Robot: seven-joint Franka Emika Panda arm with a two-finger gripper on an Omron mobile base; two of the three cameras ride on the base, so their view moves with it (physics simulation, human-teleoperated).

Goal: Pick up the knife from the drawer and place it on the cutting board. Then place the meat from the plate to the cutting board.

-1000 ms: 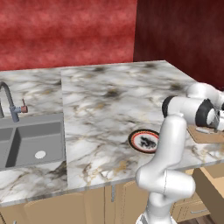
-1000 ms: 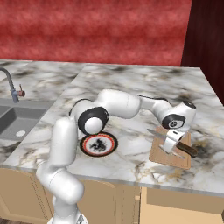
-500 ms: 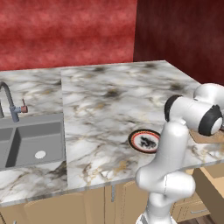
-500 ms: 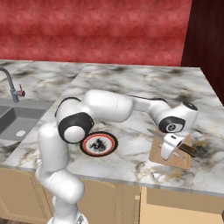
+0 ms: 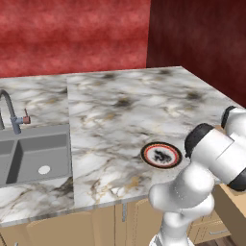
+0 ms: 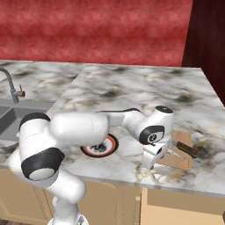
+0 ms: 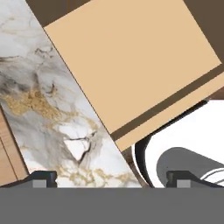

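Spreading across the scene, the marble counter (image 6: pixel 132 88) carries the cutting board (image 6: pixel 181 154) at its near right edge, the knife (image 6: pixel 186 149) lying on it. Left sits the plate (image 6: pixel 100 148) with the meat (image 5: pixel 162 155). The gripper (image 6: pixel 154 159) hangs wide open and empty just left of the knife.

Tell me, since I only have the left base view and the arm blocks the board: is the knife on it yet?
Observer: Yes. The right base view shows the knife lying on the board, toward its right side.
Operator: Is the hand carrying anything?
Observer: No. The hand is open and empty, near the board's left end at the counter's front edge.
Operator: What's under it?
Observer: The hand view looks past the counter edge onto the tan drawer, pulled out below, with nothing visible in it.
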